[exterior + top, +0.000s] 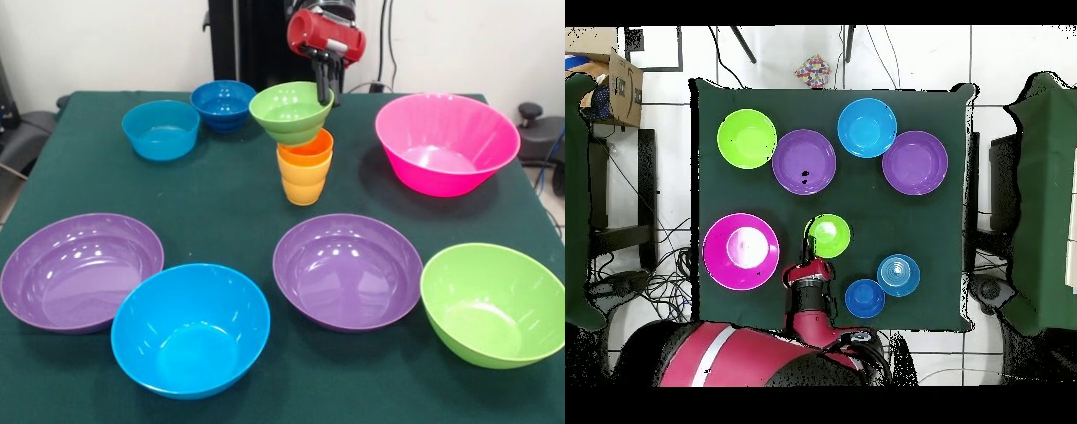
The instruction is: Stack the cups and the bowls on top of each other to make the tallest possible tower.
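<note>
An orange cup point(306, 147) sits nested in a yellow-orange cup point(304, 183) at mid table. A small green bowl point(290, 110) point(829, 236) rests tilted right on top of them, hiding the cups in the overhead view. My gripper point(327, 87) point(810, 243) is shut on that bowl's rim, on the side toward the pink bowl. The small light blue bowl point(161, 129) point(898, 275) and the small dark blue bowl point(223, 104) point(864, 298) stand apart on the cloth beside the stack.
Large bowls ring the stack: pink point(447, 143) point(741, 251), green point(494, 303) point(747, 138), two purple point(81, 269) point(347, 269), and blue point(191, 329) point(867, 127). A green cloth covers the table point(221, 194).
</note>
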Available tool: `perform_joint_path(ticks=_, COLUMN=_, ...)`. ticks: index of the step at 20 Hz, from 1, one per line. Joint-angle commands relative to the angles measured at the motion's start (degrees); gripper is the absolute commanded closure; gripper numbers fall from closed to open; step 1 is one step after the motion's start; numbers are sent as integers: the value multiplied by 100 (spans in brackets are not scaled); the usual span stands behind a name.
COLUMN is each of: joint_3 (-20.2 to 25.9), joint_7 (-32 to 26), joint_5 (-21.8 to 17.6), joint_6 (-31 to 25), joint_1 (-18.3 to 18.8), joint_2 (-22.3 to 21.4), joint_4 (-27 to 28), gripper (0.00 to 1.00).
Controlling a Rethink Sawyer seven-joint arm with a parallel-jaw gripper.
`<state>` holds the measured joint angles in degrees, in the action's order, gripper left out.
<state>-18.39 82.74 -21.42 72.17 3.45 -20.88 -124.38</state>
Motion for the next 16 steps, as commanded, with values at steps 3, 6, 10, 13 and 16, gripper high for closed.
perform_joint_path(ticks=3, joint_3=360, joint_7=1068, joint_5=316, joint_6=56, joint_1=-109, joint_2=180, joint_4=37, gripper=100)
perform_joint_path(ticks=6, joint_3=356, joint_7=1071, joint_5=351, joint_6=78, joint_1=-125, joint_2=189, joint_4=7, gripper=100)
perform_joint_path(ticks=10, joint_3=362, joint_7=1081, joint_5=369, joint_6=112, joint_1=-117, joint_2=255, joint_4=10, gripper=100)
perform_joint_path(ticks=13, joint_3=357, joint_7=1084, joint_5=392, joint_6=138, joint_1=-131, joint_2=270, joint_4=-16, gripper=100)
perform_joint_path(ticks=16, joint_3=354, joint_7=1086, joint_5=426, joint_6=175, joint_1=-152, joint_2=279, joint_4=-48, gripper=100)
